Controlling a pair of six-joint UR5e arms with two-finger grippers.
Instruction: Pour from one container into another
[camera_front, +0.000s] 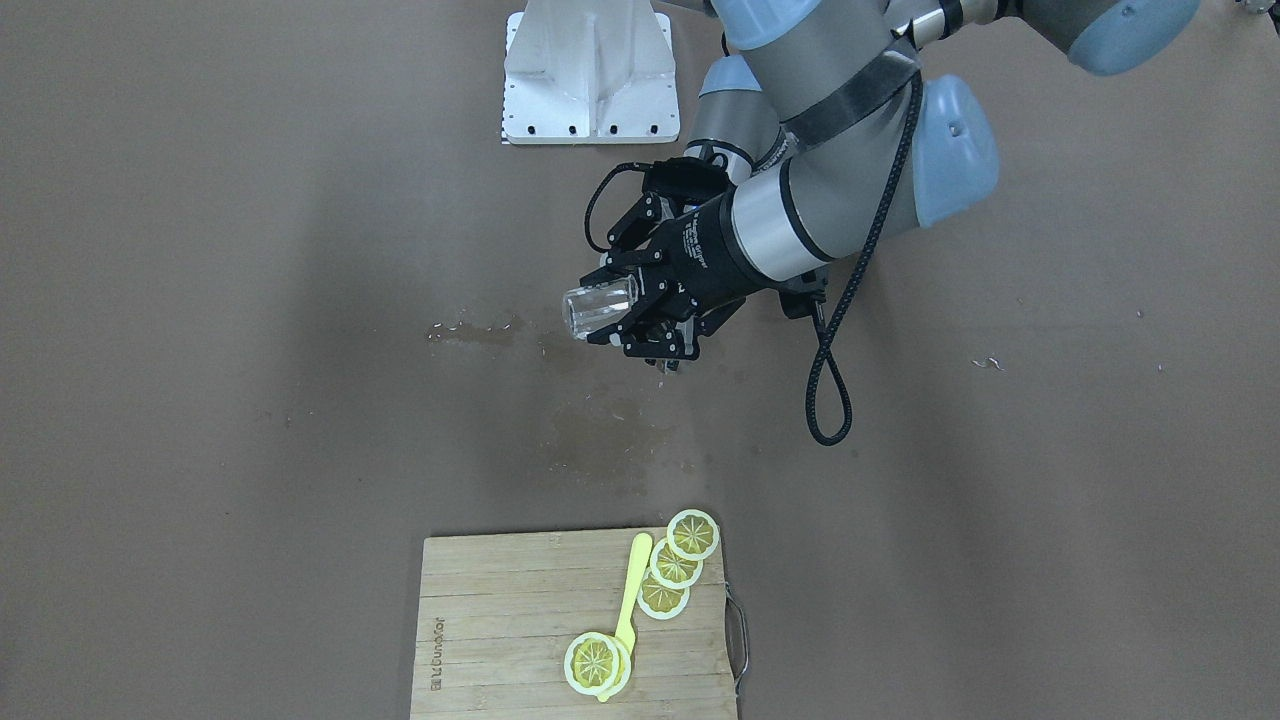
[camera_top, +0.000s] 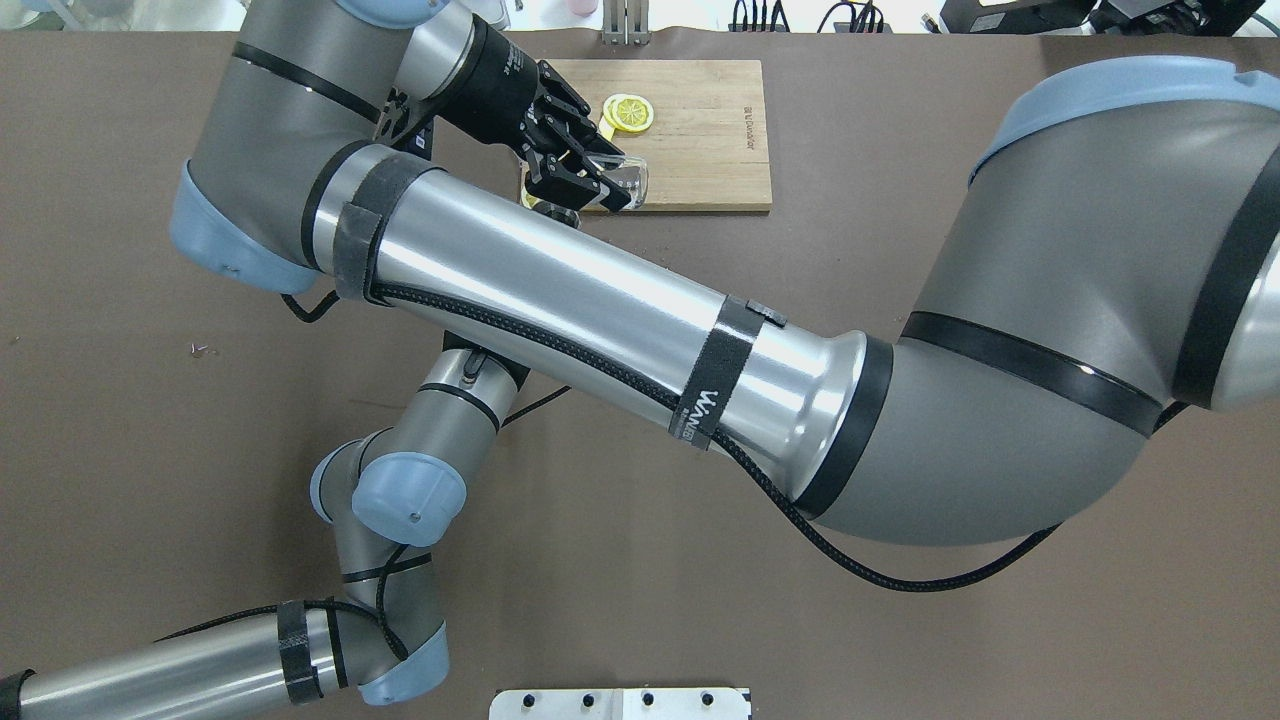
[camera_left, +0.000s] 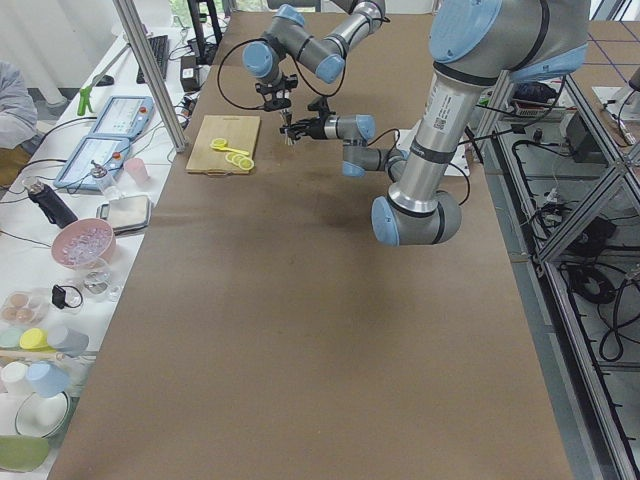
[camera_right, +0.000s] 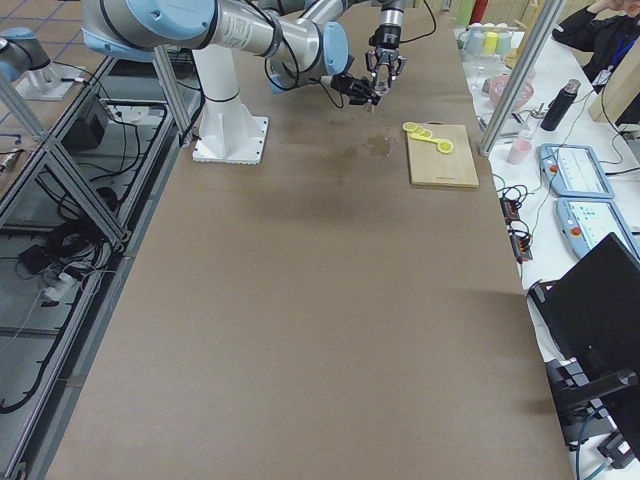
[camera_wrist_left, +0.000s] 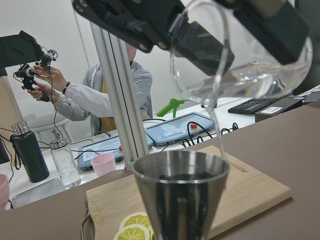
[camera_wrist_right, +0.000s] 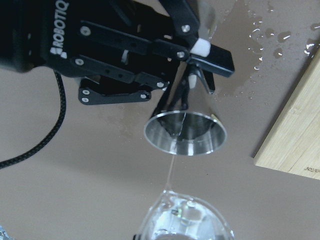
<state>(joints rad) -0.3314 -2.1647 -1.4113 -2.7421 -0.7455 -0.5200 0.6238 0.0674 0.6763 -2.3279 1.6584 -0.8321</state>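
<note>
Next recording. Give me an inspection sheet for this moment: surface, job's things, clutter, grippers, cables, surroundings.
Surface: brown table, with wet patches near the pour.
Job's things: glass tumbler tipped on its side; a thin stream runs from it to the mouth of the steel jigger; both are held in the air.
Clutter: cutting board carrying lemon slices and a yellow utensil.
Grippers: right gripper shut on the glass tumbler; left gripper shut on the steel jigger.
Cables: black cable hangs in a loose loop near the pour.
Surroundings: a person at the side bench holding a device; pink cup there.
</note>
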